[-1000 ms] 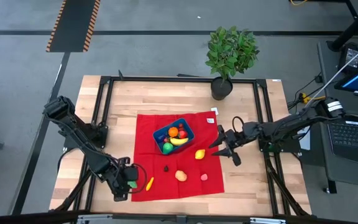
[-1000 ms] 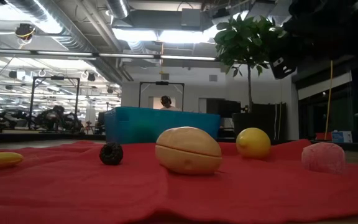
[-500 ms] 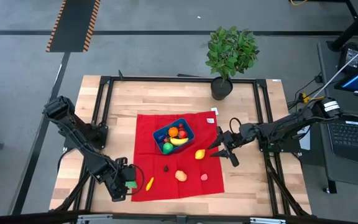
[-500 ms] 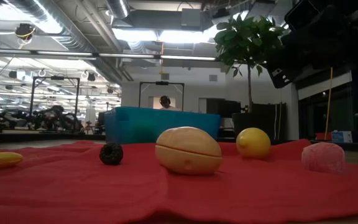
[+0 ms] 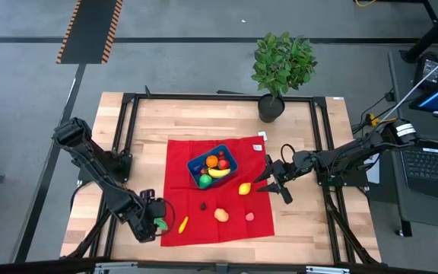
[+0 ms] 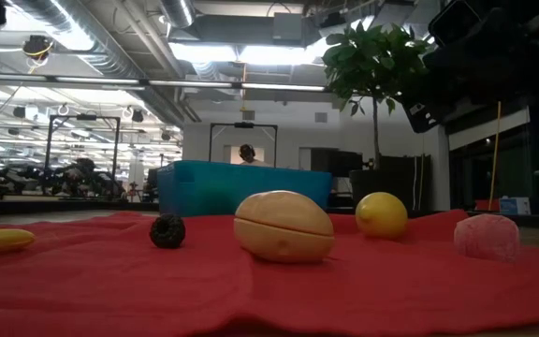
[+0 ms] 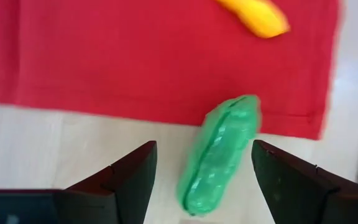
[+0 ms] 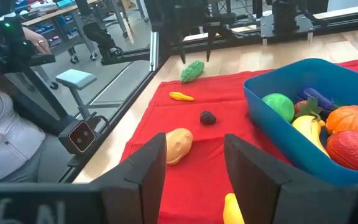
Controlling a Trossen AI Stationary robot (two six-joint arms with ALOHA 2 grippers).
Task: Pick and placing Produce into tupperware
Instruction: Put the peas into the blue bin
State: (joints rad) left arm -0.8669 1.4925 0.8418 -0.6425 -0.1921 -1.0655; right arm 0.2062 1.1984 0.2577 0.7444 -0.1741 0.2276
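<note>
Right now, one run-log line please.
left gripper: open over green vegetable | right gripper: open, empty, beside blue container

Light wooden table [image 5: 150,122] with red cloth [image 5: 179,156], potted plant [image 5: 280,65], green vegetable [image 7: 219,155] at cloth's edge.

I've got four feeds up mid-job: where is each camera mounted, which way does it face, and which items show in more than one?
High: overhead, straight down; both arms, blue tupperware on red cloth.
Low: table height, level across cloth; tan fruit, lemon in front.
Left wrist: looks down past open left gripper at green vegetable lying on the cloth's edge.
Right wrist: faces across past open right gripper toward tupperware, left arm.
Shared: green vegetable, both wrist views; tupperware, three.
</note>
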